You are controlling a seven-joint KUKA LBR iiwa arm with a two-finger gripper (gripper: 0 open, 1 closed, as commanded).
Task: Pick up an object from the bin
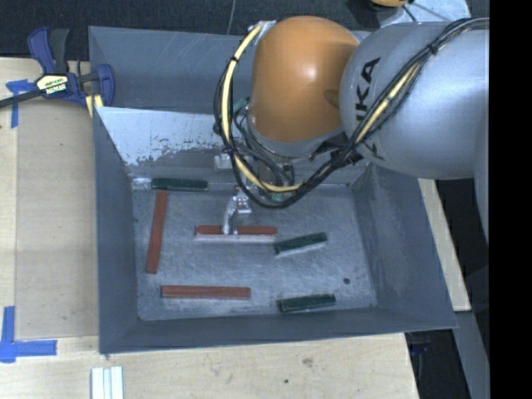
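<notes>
gripper [235,221] mostly hidden under the orange wrist cover [303,77] and cable loops [249,181]. only a thin metal tip shows, too small to tell whether it is open or closed. tip sits low over the red-brown bar [258,233] lying flat in the middle of the bin [116,248]; contact unclear. dark green bar [301,243] just right of it. other bars lie well apart.

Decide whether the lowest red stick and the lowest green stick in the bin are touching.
Apart. The camera view shows bare bin floor between the lowest red stick and the lowest green stick.
</notes>
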